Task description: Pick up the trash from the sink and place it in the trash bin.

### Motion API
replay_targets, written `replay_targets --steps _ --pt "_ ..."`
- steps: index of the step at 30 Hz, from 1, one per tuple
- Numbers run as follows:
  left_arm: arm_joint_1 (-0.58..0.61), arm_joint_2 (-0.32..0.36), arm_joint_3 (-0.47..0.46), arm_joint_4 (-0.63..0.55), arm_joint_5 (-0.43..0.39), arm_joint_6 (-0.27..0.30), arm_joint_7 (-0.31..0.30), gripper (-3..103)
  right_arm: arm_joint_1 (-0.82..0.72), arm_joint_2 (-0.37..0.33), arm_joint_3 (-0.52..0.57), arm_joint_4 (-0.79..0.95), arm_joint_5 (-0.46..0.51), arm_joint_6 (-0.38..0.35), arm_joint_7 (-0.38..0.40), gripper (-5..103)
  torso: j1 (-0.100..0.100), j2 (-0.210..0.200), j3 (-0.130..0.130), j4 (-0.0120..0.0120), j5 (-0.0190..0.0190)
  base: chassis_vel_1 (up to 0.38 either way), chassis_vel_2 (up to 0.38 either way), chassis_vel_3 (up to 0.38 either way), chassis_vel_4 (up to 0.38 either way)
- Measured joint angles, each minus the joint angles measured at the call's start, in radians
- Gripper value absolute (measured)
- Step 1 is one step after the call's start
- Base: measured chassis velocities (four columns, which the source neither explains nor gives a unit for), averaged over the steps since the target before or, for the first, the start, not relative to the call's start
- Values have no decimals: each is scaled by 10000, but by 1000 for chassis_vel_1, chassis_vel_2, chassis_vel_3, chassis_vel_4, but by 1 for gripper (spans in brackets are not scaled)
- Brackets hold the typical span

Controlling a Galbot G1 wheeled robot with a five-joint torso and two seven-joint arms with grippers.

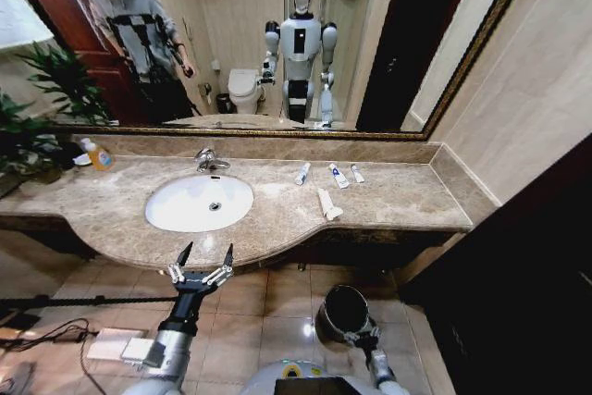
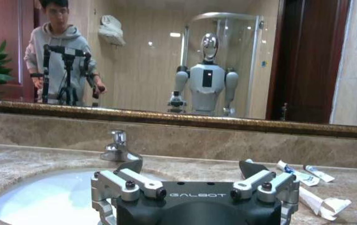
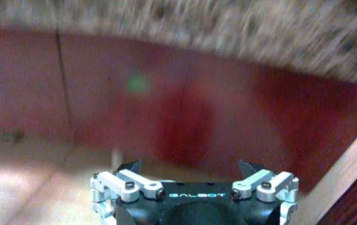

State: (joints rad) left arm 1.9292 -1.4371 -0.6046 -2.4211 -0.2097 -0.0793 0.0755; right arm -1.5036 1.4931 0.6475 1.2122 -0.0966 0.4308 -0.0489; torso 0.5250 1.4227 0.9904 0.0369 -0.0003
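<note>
Four tubes (image 1: 329,203) on counter right of sink (image 1: 199,203), beyond spread-wide left claw (image 1: 203,257); right claw (image 3: 189,168) also agape

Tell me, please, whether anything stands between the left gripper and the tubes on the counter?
Nothing visible does. The left gripper, jaws open, hangs at the counter's front edge by the sink; the tubes lie on open marble beyond it, to its right.

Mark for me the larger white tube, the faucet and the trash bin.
larger white tube (image 1: 328,205): head view, middle of its body.
faucet (image 1: 207,160): head view, chrome body.
trash bin (image 1: 326,307): head view, glossy rim.
</note>
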Motion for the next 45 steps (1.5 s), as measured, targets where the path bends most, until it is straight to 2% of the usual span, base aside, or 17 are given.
replay_targets --steps 2,4,7,9,12,14,19,22,27,29,30,32,33,35,36,39,45 --pt "0 0 0 0 0 0 0 100 -360 8 36 604 177 -106 12 100 0 0 0 2 4 0 0 0 0" --pt "0 1 0 0 0 0 0 100 -1303 119 177 2209 487 -357 24 100 0 0 0 -1 3 0 0 0 0" --pt "0 0 0 0 0 0 0 100 -2271 305 295 3684 703 -569 58 100 0 0 1 -3 2 0 0 0 0" --pt "0 -1 0 0 0 0 -4 100 -2506 370 316 4052 751 -600 80 100 0 0 0 -3 0 0 0 0 0" --pt "0 0 -1 0 0 0 -2 100 -3812 799 318 6409 890 -649 252 100 -1 1 0 -3 2 0 0 0 0" --pt "0 0 0 0 0 0 0 100 -4244 822 137 7438 934 -644 385 100 -1 0 0 -2 1 0 0 0 0" --pt "0 0 0 0 0 0 -1 100 -4635 599 -277 8545 1393 -642 523 100 0 0 1 -2 1 0 0 0 0" --pt "0 -1 0 0 0 0 -1 100 -4342 558 -614 9175 1808 -736 730 100 0 1 1 -3 2 0 0 0 0" --pt "0 0 0 0 0 0 0 100 -3582 229 -891 9300 1935 -855 1132 100 1 0 1 0 4 0 0 0 0" --pt "0 0 0 0 0 0 0 100 -3134 220 -990 9520 1987 -1455 1010 100 1 0 1 -1 3 0 0 0 0" --pt "0 0 0 0 0 0 0 100 -3134 220 -990 9520 1987 -1455 1010 100 1 0 1 -1 3 0 0 0 0" --pt "0 0 0 0 0 0 -1 100 -2433 195 -1324 9690 1956 -2364 985 100 1 0 2 -2 3 0 0 0 0" --pt "0 0 0 0 0 0 -1 100 -2433 195 -1324 9690 1956 -2364 985 100 1 0 2 -2 3 0 0 0 0" --pt "0 0 0 -1 0 0 -1 100 -1733 163 -1620 9659 1824 -3049 948 100 1 0 2 -1 2 0 0 0 0" --pt "0 0 0 -1 0 0 -1 100 -1733 163 -1620 9659 1824 -3049 948 100 1 0 2 -1 2 0 0 0 0" --pt "0 0 0 0 0 0 -1 100 -1060 29 -1993 9329 1761 -3812 554 100 1 0 2 -1 3 0 0 0 0" --pt "0 -1 0 0 0 0 -1 100 -214 -324 -2531 8738 2159 -4627 501 100 1 0 2 -1 3 0 0 0 0"
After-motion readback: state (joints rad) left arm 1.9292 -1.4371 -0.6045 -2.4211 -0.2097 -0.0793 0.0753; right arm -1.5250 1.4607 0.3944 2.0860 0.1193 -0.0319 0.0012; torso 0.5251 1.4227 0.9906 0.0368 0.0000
